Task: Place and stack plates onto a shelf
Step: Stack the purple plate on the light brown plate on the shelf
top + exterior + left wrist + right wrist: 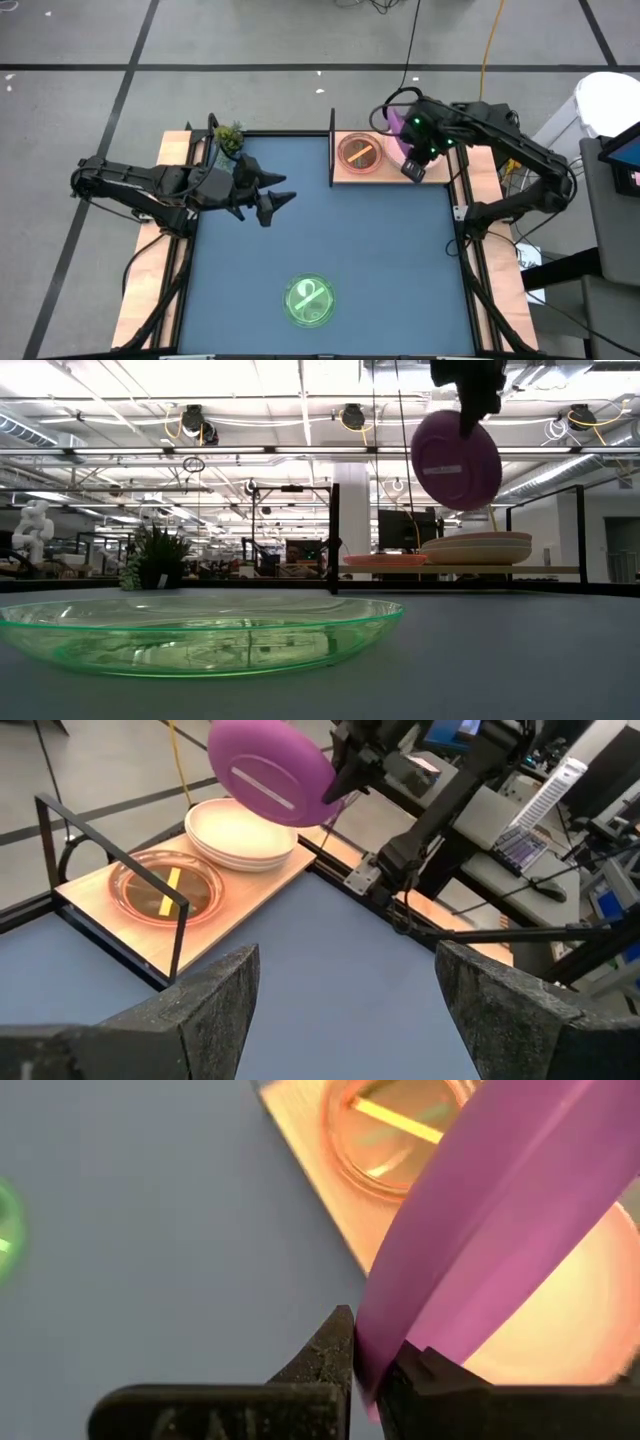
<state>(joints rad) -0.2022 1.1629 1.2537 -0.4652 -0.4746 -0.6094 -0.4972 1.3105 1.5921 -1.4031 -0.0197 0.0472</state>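
My right gripper (412,168) hovers over the far right end of the light-wood shelf (440,172), shut on a purple plate (457,460). Below it, a stack of pale plates (243,835) rests flat on the shelf. An orange-brown translucent plate (358,152) with a yellow stick in it lies beside them, near the thin black upright (333,540). A green translucent plate (310,300) lies on the blue table near its near edge. My left gripper (283,200) is open above the table's left part, touching nothing. My right gripper pinches the purple plate's rim (372,1365) between its two fingers (330,1345), one on each face. The fingers come from above, pointing down (478,415). The plate is lifted clear and hangs tilted below them, above the pale stack.
A small potted plant (228,138) stands at the table's far left corner. Narrow wooden side rails (160,250) run along both sides of the table. The blue surface between the shelf and the green plate is bare.
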